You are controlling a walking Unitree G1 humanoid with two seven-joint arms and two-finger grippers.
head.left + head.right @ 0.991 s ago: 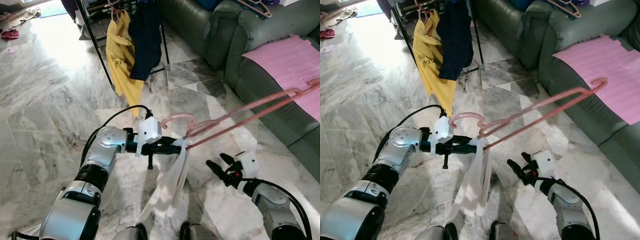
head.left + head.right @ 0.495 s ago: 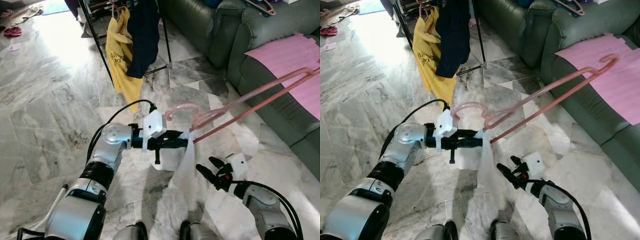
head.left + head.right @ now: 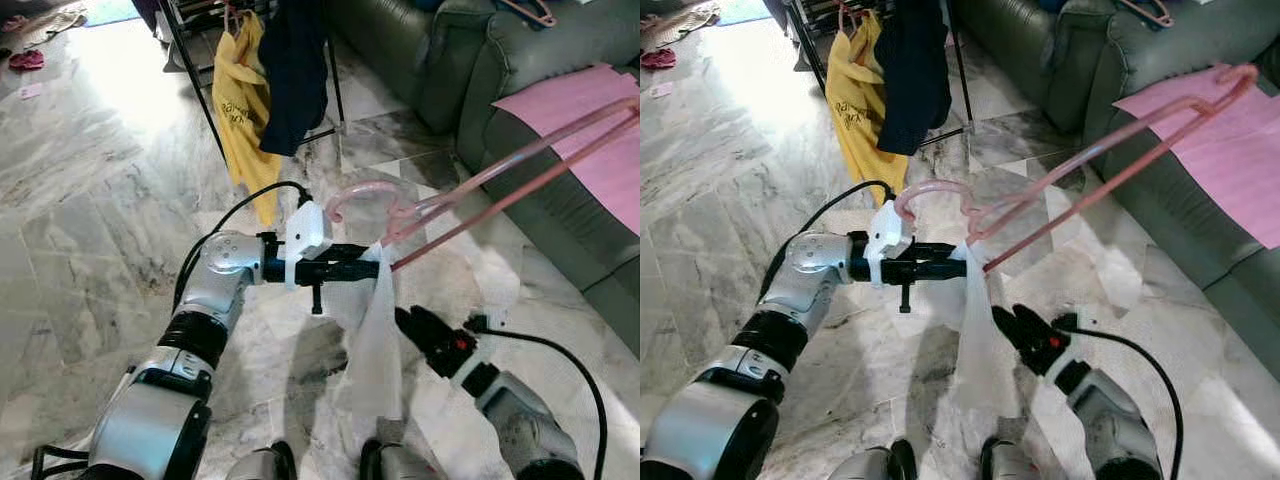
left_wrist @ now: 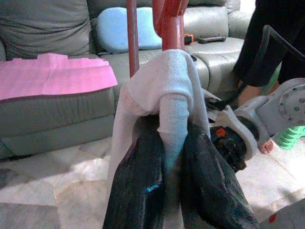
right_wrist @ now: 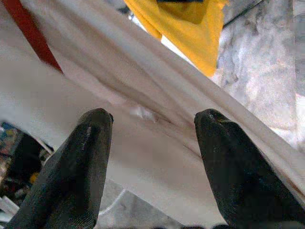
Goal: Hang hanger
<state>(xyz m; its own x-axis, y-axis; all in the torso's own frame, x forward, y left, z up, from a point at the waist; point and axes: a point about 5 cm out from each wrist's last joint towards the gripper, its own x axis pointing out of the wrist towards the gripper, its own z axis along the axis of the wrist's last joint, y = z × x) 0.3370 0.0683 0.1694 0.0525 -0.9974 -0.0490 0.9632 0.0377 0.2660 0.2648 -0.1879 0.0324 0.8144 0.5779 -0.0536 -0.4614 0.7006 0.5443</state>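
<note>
The left gripper [image 3: 372, 270] has its jaws pinched on a thin white cloth [image 3: 375, 350] draped over the neck of the pink plastic hanger [image 3: 480, 190], probably so hanger and garment are carried as one toward the black metal clothes rack [image 3: 205, 95]. The right gripper [image 3: 418, 325], jaws spread, reaches toward the hanging cloth, seemingly to steady it. Held out above the marble floor [image 3: 90, 210], the hanger has its long axis slanting up toward the green sofa [image 3: 470, 80] on the robot's right, its hook [image 3: 350, 193] curling back over the left gripper.

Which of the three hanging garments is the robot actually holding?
The white cloth on the pink hanger, pinched by the left gripper; the yellow and navy ones hang on the rack.
</note>
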